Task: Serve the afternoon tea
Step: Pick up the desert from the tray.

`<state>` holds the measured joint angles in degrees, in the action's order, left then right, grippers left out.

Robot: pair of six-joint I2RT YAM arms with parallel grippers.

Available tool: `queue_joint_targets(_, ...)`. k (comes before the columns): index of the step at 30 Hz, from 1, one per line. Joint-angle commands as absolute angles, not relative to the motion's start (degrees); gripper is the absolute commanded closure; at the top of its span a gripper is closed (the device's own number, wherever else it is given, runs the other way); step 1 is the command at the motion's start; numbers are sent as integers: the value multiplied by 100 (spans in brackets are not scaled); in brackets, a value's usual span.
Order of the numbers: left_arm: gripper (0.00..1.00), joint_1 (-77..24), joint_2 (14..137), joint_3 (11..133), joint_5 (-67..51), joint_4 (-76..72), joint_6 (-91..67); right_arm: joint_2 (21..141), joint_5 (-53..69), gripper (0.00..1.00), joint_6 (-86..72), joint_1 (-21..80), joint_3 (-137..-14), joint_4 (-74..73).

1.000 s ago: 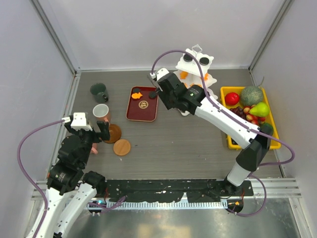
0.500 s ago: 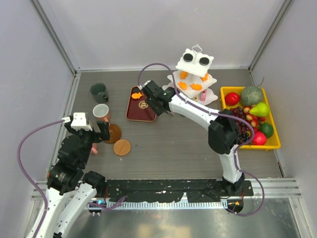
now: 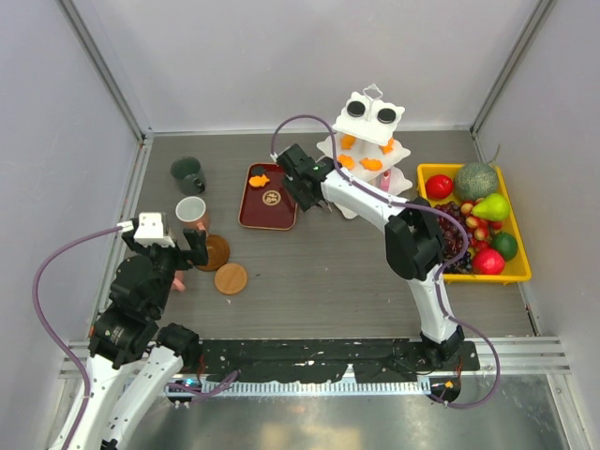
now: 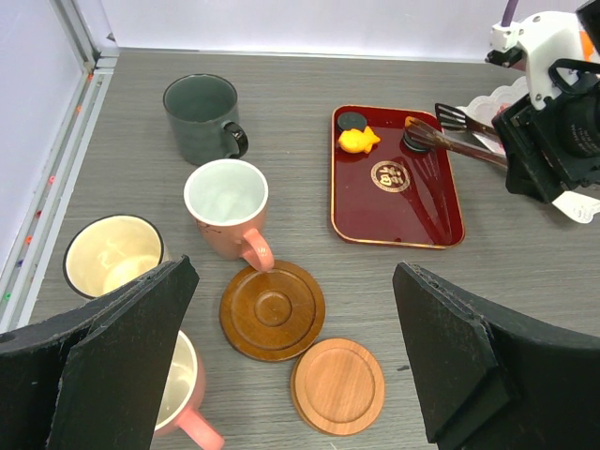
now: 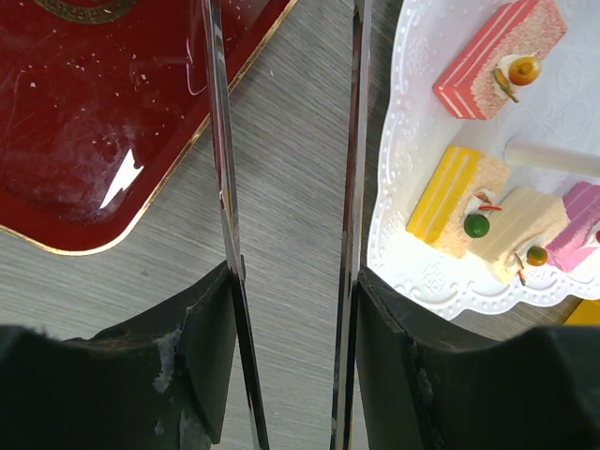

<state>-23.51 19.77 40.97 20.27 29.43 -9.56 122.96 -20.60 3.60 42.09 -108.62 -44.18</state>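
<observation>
The white three-tier stand [image 3: 370, 141] holds orange and black sweets; its bottom tier [image 5: 403, 141] carries pink-yellow sweets [image 5: 459, 211]. My right gripper [image 3: 300, 178] is shut on the metal tongs [image 5: 217, 141], between the dark red tray [image 3: 269, 197] and the stand. The tongs [image 4: 459, 141] reach over the tray, tips around a black round sweet [image 4: 415, 141]. An orange sweet [image 4: 358, 141] and another black sweet [image 4: 352, 120] lie on the tray. My left gripper [image 4: 295, 272] is open and empty above two brown coasters [image 4: 272, 309] [image 4: 337, 386]. Dark green [image 4: 200, 112], pink [image 4: 227, 206], cream [image 4: 112, 258] and second pink [image 4: 173, 394] mugs stand at the left.
A yellow tray of fruit [image 3: 473, 220] sits at the right, next to the stand. Grey walls close in the table on the left, back and right. The right arm's forearm stretches from the near right across to the stand.
My right arm has folded in and come down with the tongs, from in front of the stand to the red tray's right edge. The left arm has not moved.
</observation>
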Motion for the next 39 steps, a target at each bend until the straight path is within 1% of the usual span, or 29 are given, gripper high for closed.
queue_joint_targets(1, 1, -2364, 2013, 4078, 1969, 2663, -888, 12366, -1925, 47, 431, 4193, -11206, -4175)
queue_joint_targets(9, 1, -2373, 2004, 4087, 1977, 2663, -888, 12630, -1784, 48, 457, 4113, -11312, -4183)
queue_joint_targets(18, 1, -2364, 1995, 4078, 1977, 2672, -888, 12656, -1828, 49, 492, 4131, -11303, -4359)
queue_joint_targets(22, 1, -2364, 2004, 4078, 1986, 2672, -888, 12700, -1960, 53, 589, 4175, -11364, -4508)
queue_joint_targets(24, 1, -2364, 1995, 4078, 1986, 2672, -888, 12674, -2039, 56, 624, 4218, -11382, -4588)
queue_joint_targets(28, 1, -2364, 2004, 4078, 1978, 2672, -888, 12402, -2206, 58, 642, 4324, -11268, -4614)
queue_joint_targets(39, 1, -2364, 2013, 4078, 2004, 2672, -879, 11312, -2004, 58, 598, 4474, -11030, -4658)
